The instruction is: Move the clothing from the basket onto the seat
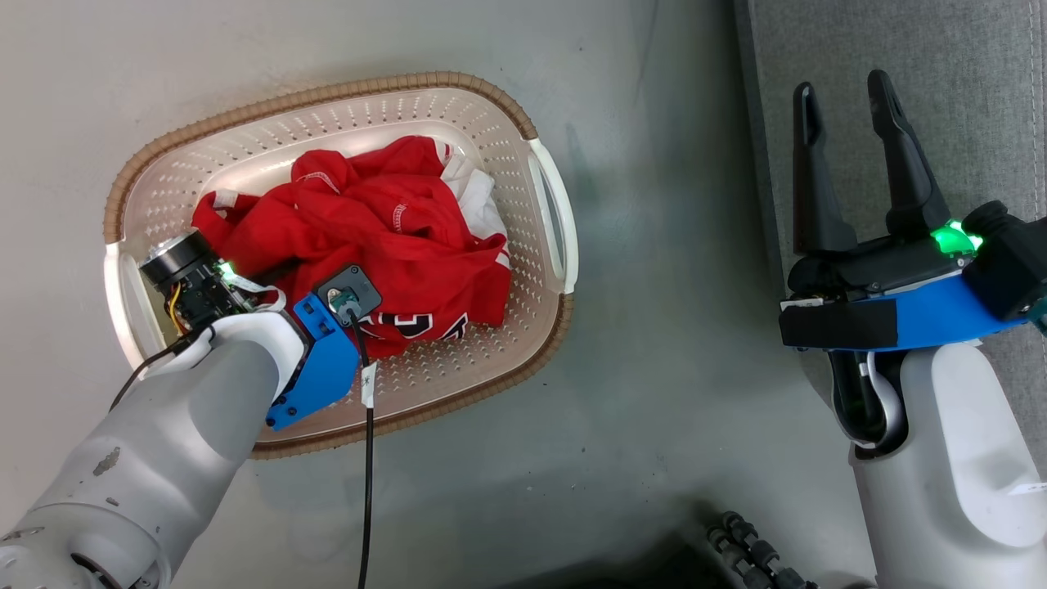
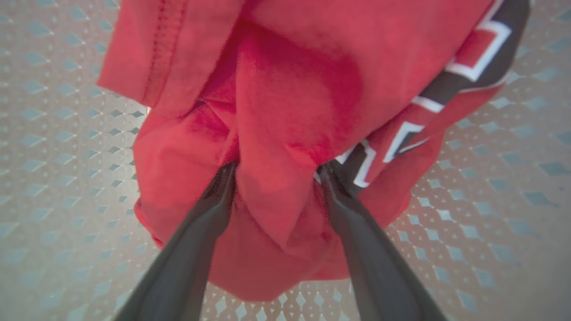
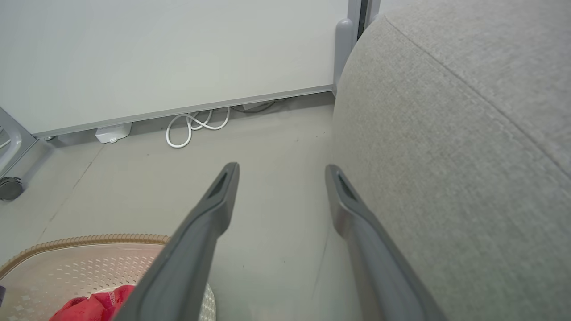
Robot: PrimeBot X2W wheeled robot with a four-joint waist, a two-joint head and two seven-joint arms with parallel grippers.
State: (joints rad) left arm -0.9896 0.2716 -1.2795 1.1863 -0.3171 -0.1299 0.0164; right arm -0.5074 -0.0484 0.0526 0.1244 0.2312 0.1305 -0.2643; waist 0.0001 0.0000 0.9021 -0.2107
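Note:
The clothing [image 1: 393,229] is a heap of bright red fabric with white trim and black-and-white lettering [image 1: 425,325], lying in the cream perforated basket [image 1: 327,94] on the floor. My left arm [image 1: 245,360] reaches down into the basket, and its wrist covers the fingers. In the left wrist view my left gripper [image 2: 276,167] is open, both fingertips pressed into the clothing [image 2: 290,80] with a red fold between them. My right gripper [image 1: 842,86] is open and empty, over the edge of the grey seat [image 1: 965,98]. In the right wrist view it [image 3: 281,169] hangs beside the seat [image 3: 446,156].
Bare grey floor [image 1: 671,343] separates the basket from the seat. A black cable [image 1: 366,491] hangs off my left wrist. White cables [image 3: 196,127] lie along the wall base, with a caster [image 3: 9,187] at far left. A dark ribbed hose [image 1: 752,548] sits near my base.

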